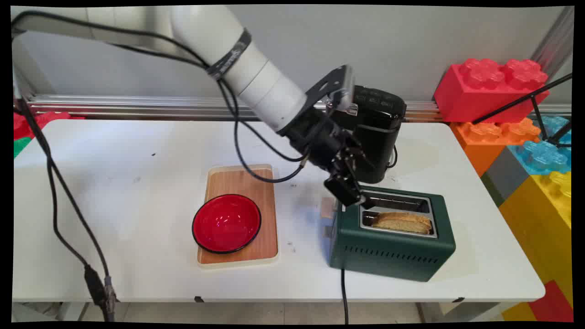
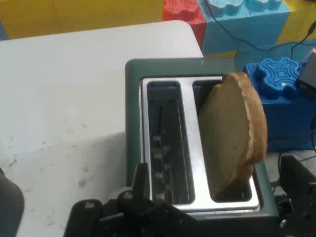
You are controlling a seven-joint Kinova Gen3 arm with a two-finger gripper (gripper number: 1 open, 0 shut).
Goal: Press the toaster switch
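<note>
The arm (image 1: 247, 68) reaches in from the upper left and slopes down to the right, its wrist bent so that the gripper (image 1: 349, 192) points down at the left end of the toaster (image 1: 393, 246), over the far slot; whether its fingers are apart or together cannot be told. The green toaster stands on the table (image 1: 114, 205) to the right of centre, with a slice of bread (image 1: 402, 221) standing up out of its near slot and the far slot empty. A black coffee maker (image 1: 379, 132) stands just behind the gripper, and to the left a red bowl (image 1: 226, 223) sits on the near end of a wooden board (image 1: 242, 183).
</note>
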